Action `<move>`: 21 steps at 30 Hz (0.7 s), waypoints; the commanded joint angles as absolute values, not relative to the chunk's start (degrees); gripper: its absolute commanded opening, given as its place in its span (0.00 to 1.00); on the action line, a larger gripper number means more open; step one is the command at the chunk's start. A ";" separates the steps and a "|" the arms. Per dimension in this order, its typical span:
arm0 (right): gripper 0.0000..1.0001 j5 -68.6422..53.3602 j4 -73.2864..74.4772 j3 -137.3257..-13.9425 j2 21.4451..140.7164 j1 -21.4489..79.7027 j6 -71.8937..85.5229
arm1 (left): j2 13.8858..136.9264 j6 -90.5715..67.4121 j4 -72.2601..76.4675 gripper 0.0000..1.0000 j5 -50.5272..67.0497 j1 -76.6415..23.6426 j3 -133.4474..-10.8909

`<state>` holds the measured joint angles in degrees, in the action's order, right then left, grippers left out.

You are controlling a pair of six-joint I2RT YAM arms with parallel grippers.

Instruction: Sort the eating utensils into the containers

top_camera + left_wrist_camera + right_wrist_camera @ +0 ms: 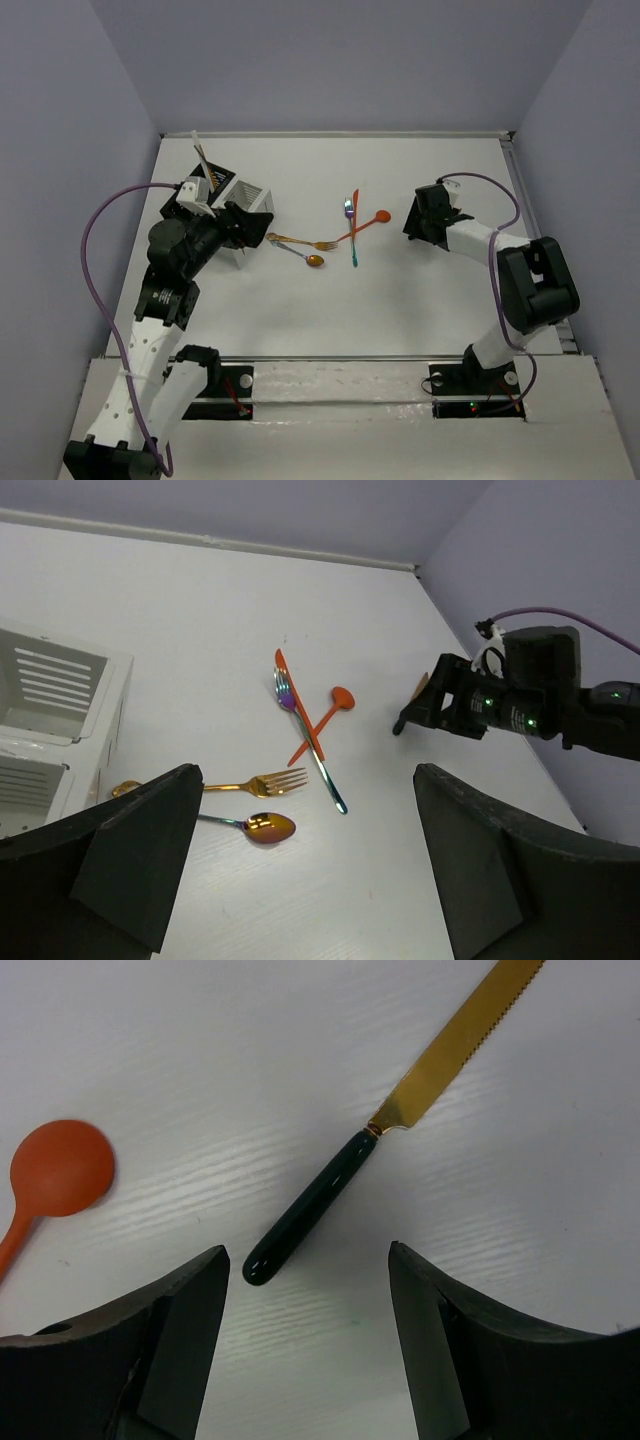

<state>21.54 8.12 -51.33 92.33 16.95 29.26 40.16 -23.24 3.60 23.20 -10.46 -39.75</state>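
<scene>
- The left gripper (pixel 245 228) hangs over the near right side of the white slotted plastic cutlery caddy (pixel 60 695). Its black fingers (pixel 140 860) are spread wide and nothing is between them.
- The black slotted cutlery caddy (pixel 215 178) touches the white one on its far left side. A thin pale stick (pixel 201 156) stands in it, leaning to the far left.
- The right gripper (pixel 418 222) is low over the white table (pixel 400 300), on the right of the loose cutlery. Its fingers (pixel 150 1350) are wide apart and hold nothing.
- The gold serrated knife with a dark green handle (pixel 310 1205) lies flat on the table. The butt of its handle is just ahead of the gap between the right fingers and touches neither of them. Its blade runs away to the far right in the right wrist view.
- The orange-red plastic spoon (pixel 325 715) lies just left of that knife, its bowl pointing towards the right gripper.
- The spoon's handle crosses the orange-red plastic knife (pixel 300 708) and the blue-violet iridescent metal fork (pixel 312 748). These two lie almost side by side in the middle of the table, running near to far.
- The gold metal fork (pixel 255 783) lies left of that pile, tines to the right.
- The iridescent metal spoon with a copper-gold bowl (pixel 258 827) lies just near the gold fork, between the pile and the white caddy.
</scene>
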 commanded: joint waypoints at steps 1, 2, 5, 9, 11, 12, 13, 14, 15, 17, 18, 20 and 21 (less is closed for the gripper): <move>0.72 22.59 9.14 -56.76 96.31 15.83 31.03 | 38.76 -22.06 5.80 0.99 27.42 -10.63 -40.08; 0.72 22.59 9.14 -57.47 97.02 15.82 31.11 | 38.76 -21.97 5.80 0.99 27.51 -10.63 -40.25; 0.71 22.59 10.81 -59.58 99.31 15.82 31.20 | 37.89 -21.97 5.63 0.99 27.95 -10.63 -40.25; 0.66 21.89 12.22 -59.60 101.34 15.82 31.81 | 36.65 -22.41 6.06 0.99 27.95 -10.63 -39.99; 0.64 21.27 11.08 -58.02 100.90 15.82 32.08 | 36.30 -22.50 6.24 0.99 28.21 -10.63 -39.90; 0.62 21.01 10.73 -57.22 101.16 15.82 32.08 | 36.30 -22.76 6.33 0.99 28.39 -10.63 -39.90; 0.60 21.01 10.90 -57.22 101.68 15.82 32.08 | 36.21 -22.76 6.33 0.99 28.30 -10.63 -39.99; 0.59 21.09 11.07 -57.22 102.04 15.82 32.08 | 36.21 -22.76 6.24 0.99 28.30 -10.63 -39.90; 0.54 21.09 11.51 -57.22 102.48 15.82 32.08 | 36.12 -22.85 6.33 0.99 28.21 -10.63 -39.90; 0.48 21.10 11.69 -57.30 102.66 15.82 32.08 | 36.12 -22.85 6.33 0.99 28.21 -10.63 -39.90; 0.47 20.83 11.78 -57.30 102.40 15.82 31.99 | 36.12 -22.85 6.33 0.99 28.21 -10.63 -39.82; 0.38 19.95 11.86 -57.39 101.87 15.82 31.55 | 36.21 -22.85 6.42 0.99 28.30 -10.63 -39.81; 0.31 20.04 11.87 -57.48 101.69 15.82 31.38 | 36.21 -22.94 6.42 0.99 28.30 -10.63 -39.81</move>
